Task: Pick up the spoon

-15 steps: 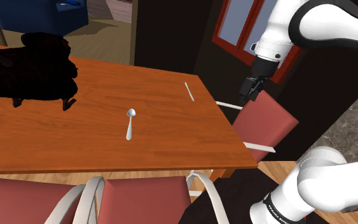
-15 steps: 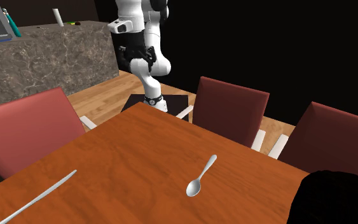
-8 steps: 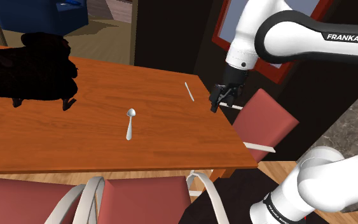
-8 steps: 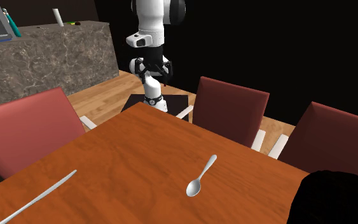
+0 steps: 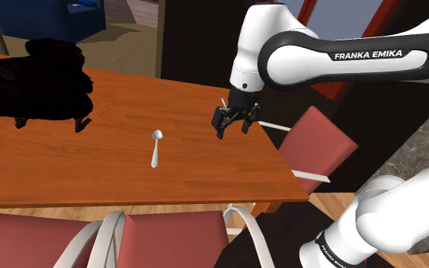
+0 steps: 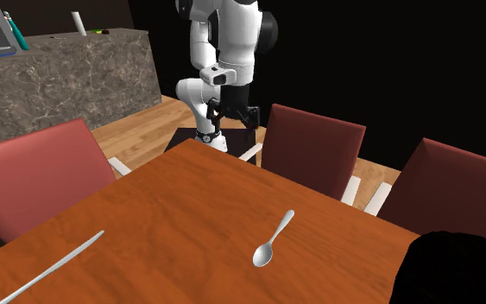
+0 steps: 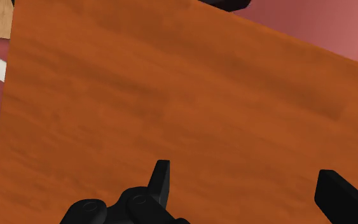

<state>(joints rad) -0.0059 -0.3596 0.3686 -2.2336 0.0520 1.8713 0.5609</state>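
Observation:
A silvery spoon (image 5: 155,148) lies flat near the middle of the orange-brown wooden table (image 5: 197,164), bowl pointing to the far side. In the second exterior view the spoon (image 6: 274,239) rests with its bowl toward the camera. My black gripper (image 5: 233,127) hovers open above the table's right end in the shoulder view, well to the right of the spoon and holding nothing. The same gripper (image 6: 235,116) hangs above the table. In the wrist view the two fingers (image 7: 161,179) stand wide apart over bare table wood (image 7: 171,95).
A thin white stick (image 5: 226,109) lies on the table just behind the gripper. A black shape (image 5: 37,80) sits on the table's far left end. Red chairs (image 5: 317,145) ring the table, two at the near edge (image 5: 174,240). A marble counter (image 6: 68,78) stands behind.
The arm has swung toward the shoulder view's left and lowered, carrying the gripper from beside the red chair to above the table's right end. The spoon has not moved.

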